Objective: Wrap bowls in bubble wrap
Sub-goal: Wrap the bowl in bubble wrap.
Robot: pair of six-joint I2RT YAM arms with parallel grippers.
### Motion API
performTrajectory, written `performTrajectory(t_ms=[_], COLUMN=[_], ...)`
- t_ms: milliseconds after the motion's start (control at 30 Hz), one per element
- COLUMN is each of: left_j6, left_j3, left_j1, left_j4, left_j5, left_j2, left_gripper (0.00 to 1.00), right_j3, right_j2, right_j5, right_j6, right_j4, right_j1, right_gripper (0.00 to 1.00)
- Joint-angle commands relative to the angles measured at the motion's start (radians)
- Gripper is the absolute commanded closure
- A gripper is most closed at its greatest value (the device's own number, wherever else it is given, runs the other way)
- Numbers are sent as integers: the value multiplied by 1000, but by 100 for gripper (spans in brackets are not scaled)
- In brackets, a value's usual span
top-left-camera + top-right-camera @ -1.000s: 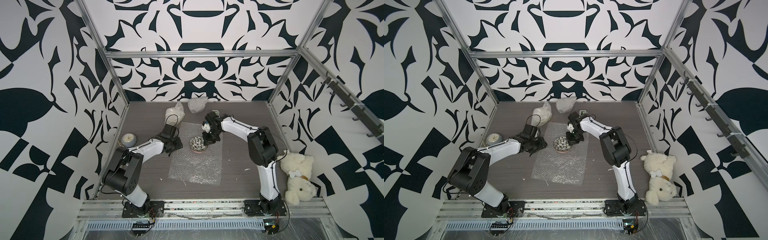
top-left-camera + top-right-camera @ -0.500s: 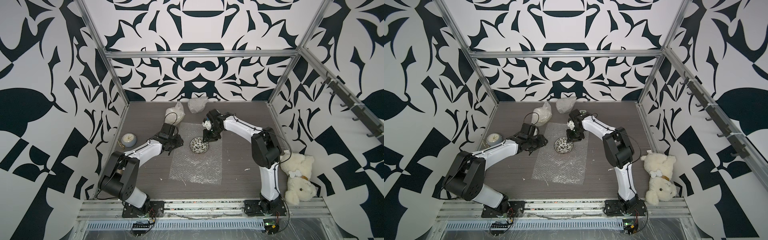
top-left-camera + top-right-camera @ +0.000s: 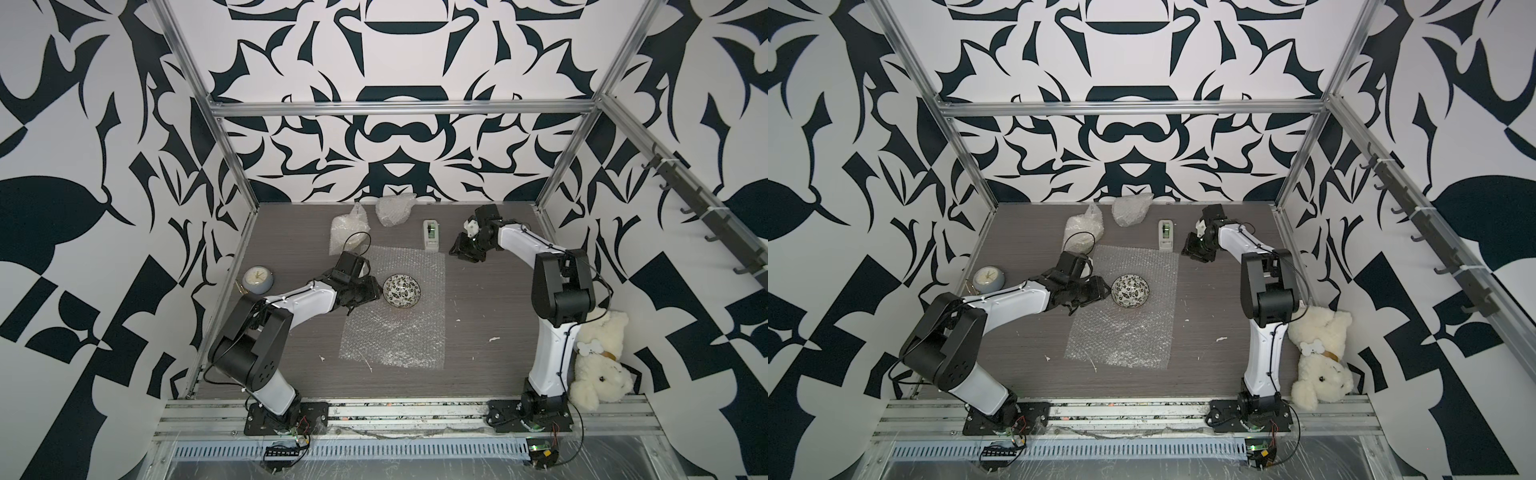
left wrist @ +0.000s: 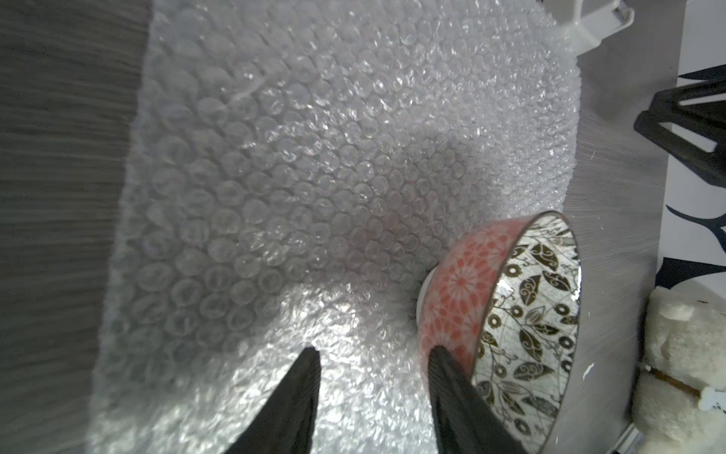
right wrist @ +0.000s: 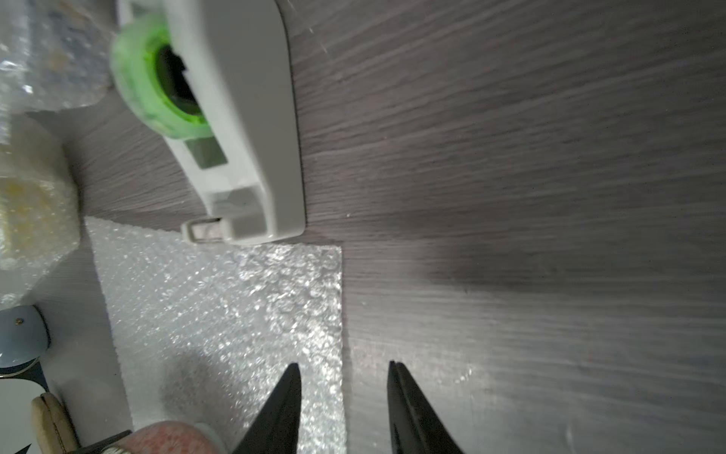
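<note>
A bowl, black-and-white floral inside and red-patterned outside, stands upright on a flat sheet of bubble wrap. My left gripper is open at the bowl's left side, low over the sheet. Only wrap shows between its fingers, and one finger overlaps the bowl's outer wall. My right gripper is open and holds nothing. It hangs over the sheet's far right corner, apart from the bowl. Two closed bundles of bubble wrap lie at the back.
A white tape dispenser with a green roll stands at the sheet's far edge, just left of my right gripper. A small round clock sits by the left wall. A white teddy bear leans at the right arm's base.
My right gripper has opened, left the bowl and drawn back to the right, past the tape dispenser. My left gripper has slid right, up to the bowl's side.
</note>
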Motion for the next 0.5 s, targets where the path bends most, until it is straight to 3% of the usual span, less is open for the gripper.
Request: performTrajectory(t_ms=[0, 300, 467], left_j6=[-8, -9, -9], left_j3=[32, 32, 24], left_j1=[-8, -9, -8], left_j4=[21, -10, -17], left_j5=[18, -19, -43], left_j2=[16, 0, -18], left_gripper=[51, 51, 51], right_j3=[58, 111, 61], right_j2=[30, 128, 134], right_j5=[-37, -112, -191], right_j6=[9, 22, 79], right_j4=[25, 26, 110], right_j1=[21, 50, 53], right_gripper=[57, 55, 71])
